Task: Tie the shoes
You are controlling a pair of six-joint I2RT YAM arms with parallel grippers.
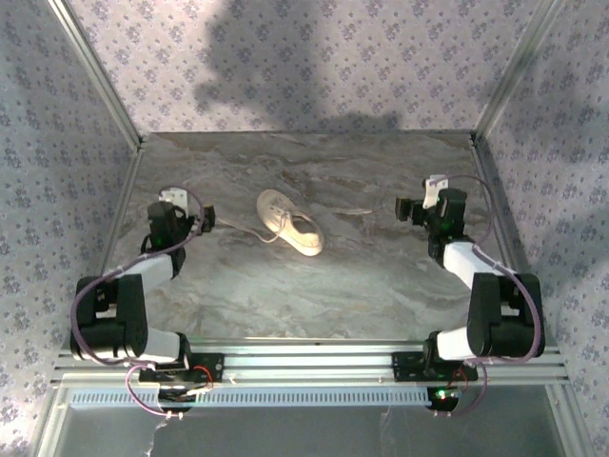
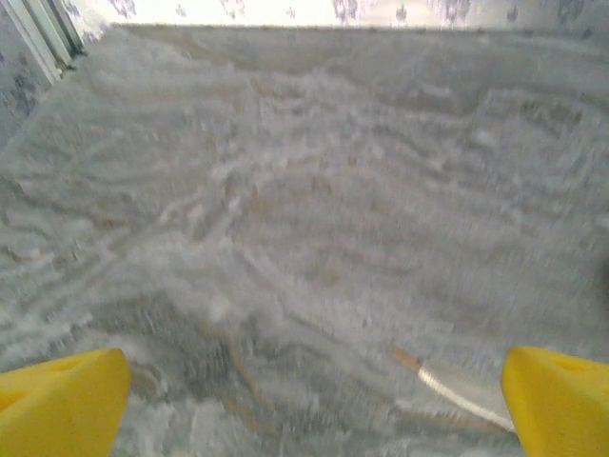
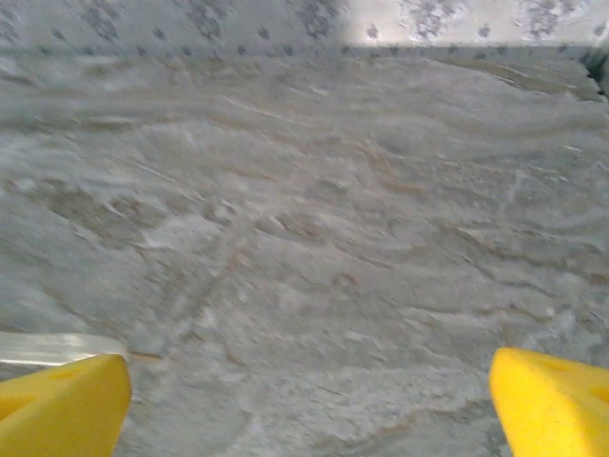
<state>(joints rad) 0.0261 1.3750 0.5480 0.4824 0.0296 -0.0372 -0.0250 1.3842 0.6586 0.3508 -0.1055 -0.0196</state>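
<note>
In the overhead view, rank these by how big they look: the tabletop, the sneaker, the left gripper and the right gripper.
1. tabletop, by far the largest.
2. sneaker.
3. left gripper and right gripper: both look a bit smaller than the sneaker, and too alike to rank against each other.

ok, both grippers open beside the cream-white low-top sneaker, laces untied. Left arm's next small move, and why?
Probably shift the left gripper until the thin white lace end sits midway between its yellow fingers: jaws stand open, and the lace lies off-centre, beside one finger.
</note>
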